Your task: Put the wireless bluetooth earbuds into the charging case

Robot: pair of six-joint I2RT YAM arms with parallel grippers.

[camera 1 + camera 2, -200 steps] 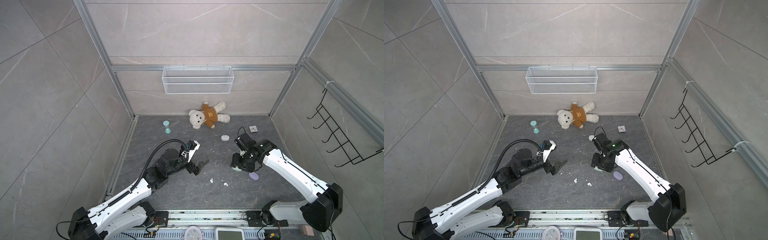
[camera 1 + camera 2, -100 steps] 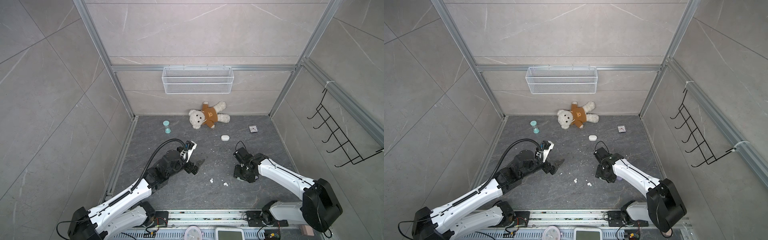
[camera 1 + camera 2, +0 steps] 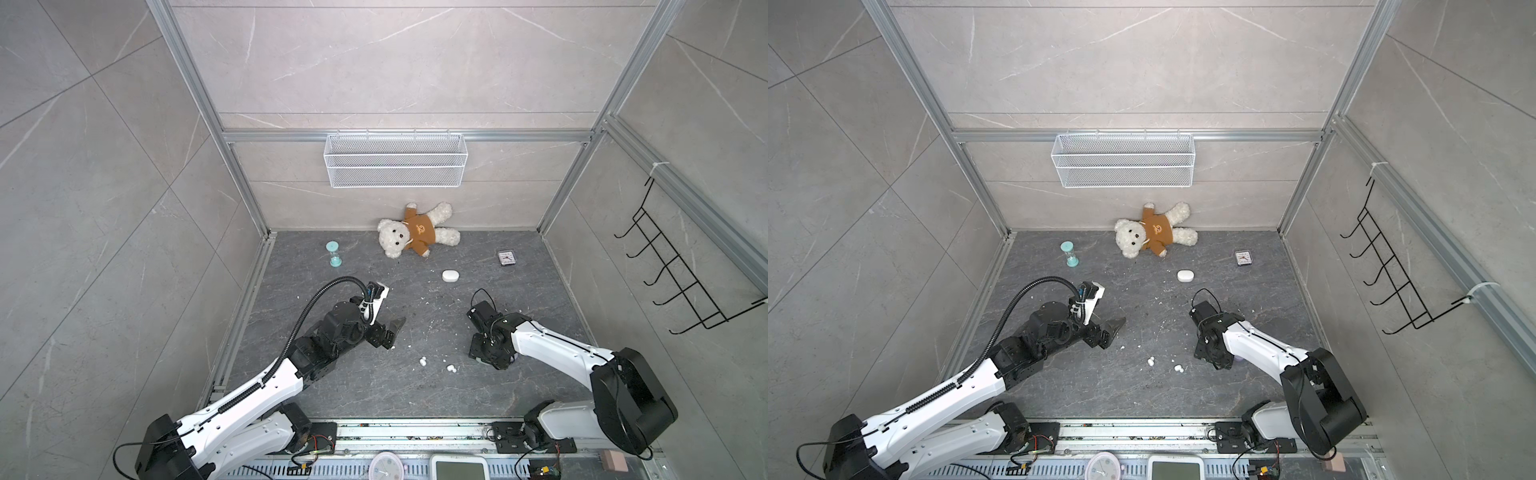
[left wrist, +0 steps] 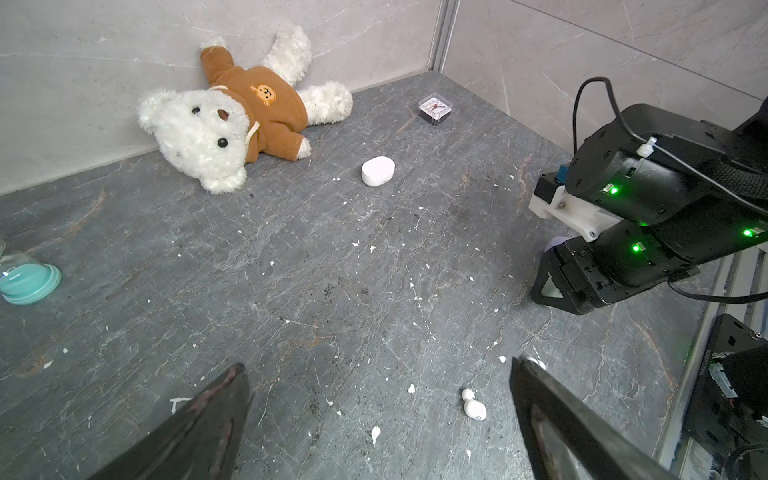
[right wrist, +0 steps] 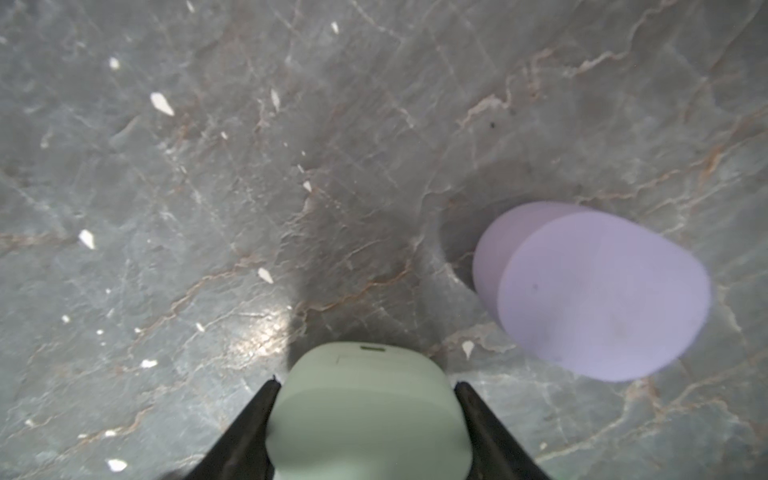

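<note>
My right gripper (image 5: pixel 365 383) is shut on a mint green charging case (image 5: pixel 365 419), its lid closed, low over the floor. A lilac charging case (image 5: pixel 590 291) lies closed right beside it. In both top views that gripper (image 3: pixel 486 357) (image 3: pixel 1213 358) points down and hides the green case. Two white earbuds (image 3: pixel 423 361) (image 3: pixel 450 368) lie on the floor between the arms. My left gripper (image 4: pixel 379 365) (image 3: pixel 395 332) hovers open above the floor, one earbud (image 4: pixel 473 405) between its fingers and nearer one of them. A white case (image 3: pixel 450 275) sits closed farther back.
A teddy bear (image 3: pixel 415 235) lies against the back wall, a teal sand timer (image 3: pixel 333 253) at back left, a small clock (image 3: pixel 507 259) at back right. White crumbs dot the grey floor (image 3: pixel 365 390). A wire basket (image 3: pixel 395 166) hangs on the back wall.
My right gripper has come toward the front and dropped lower with the green case, now covering most of the lilac case in the top views. The left arm has barely shifted.
</note>
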